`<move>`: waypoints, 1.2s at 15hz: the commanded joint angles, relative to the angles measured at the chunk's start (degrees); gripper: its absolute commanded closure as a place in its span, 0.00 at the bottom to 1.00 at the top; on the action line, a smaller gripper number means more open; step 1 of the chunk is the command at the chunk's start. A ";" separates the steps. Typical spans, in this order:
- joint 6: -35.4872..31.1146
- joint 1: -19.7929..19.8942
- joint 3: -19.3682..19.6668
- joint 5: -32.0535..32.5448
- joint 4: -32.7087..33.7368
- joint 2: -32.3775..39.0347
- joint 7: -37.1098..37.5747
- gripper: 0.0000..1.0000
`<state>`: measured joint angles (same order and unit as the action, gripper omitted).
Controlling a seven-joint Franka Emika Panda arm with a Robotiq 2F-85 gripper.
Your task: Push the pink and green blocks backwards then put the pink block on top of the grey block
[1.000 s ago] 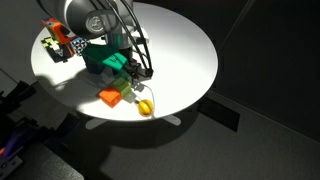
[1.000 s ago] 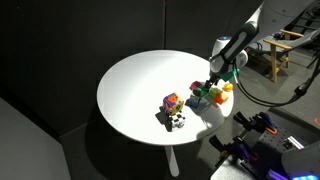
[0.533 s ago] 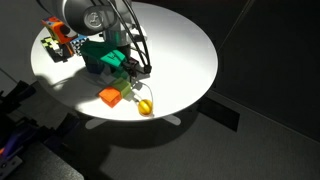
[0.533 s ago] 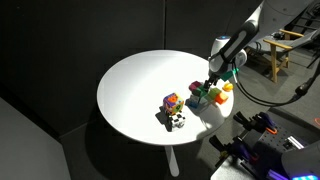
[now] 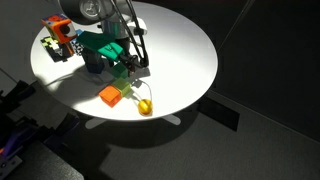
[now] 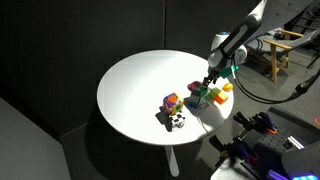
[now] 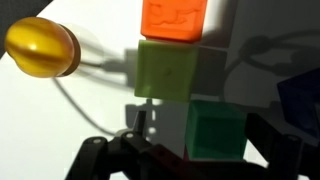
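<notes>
The arm (image 5: 112, 12) reaches down over the round white table (image 5: 190, 50), and the gripper (image 5: 132, 66) hangs low among a small bunch of cubes near the table's edge; it shows in both exterior views, also at (image 6: 208, 84). In the wrist view the gripper (image 7: 200, 142) stands spread, its 2 dark fingers (image 7: 275, 150) wide apart. The green block (image 7: 215, 130) sits in the gap between them, closer to the finger on the right of that picture. Whether either finger touches it I cannot tell. Just ahead of the fingertips lies a lime-green cube (image 7: 167, 68), corner to corner with the green block. Beyond that again, touching its far side, is an orange cube (image 7: 175, 18). Off to one side of the gripper, level with the orange cube, rests a yellow egg-shaped thing (image 7: 42, 47), apart from the cubes. On the opposite side, just outside the finger, a dark blue-grey shape juts into the picture, which I take for the grey block (image 7: 300, 95). The pink block I can pick out in the second exterior view, though the gripper covers much of the bunch. In an exterior view a multicoloured toy cluster (image 6: 175, 110) stands near the gripper but apart from the cubes.
</notes>
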<state>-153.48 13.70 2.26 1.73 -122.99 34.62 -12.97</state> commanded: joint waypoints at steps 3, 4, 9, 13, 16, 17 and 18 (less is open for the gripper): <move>2.75 -0.13 -1.33 -3.66 0.55 -2.38 1.21 0.00; 2.65 -0.48 -1.23 -4.07 0.96 -2.26 1.77 0.00; 2.53 -2.32 -0.33 -4.14 3.67 -1.02 5.44 0.00; 3.20 -3.21 0.20 -3.86 6.28 0.24 7.40 0.00; 4.08 -3.42 0.58 -3.70 8.41 1.79 8.08 0.00; 4.48 -3.44 0.69 -3.60 9.14 2.36 8.09 0.00; 4.87 -3.43 0.77 -3.55 9.94 2.99 8.08 0.00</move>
<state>-151.08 10.94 2.14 -1.72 -116.69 35.40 -6.02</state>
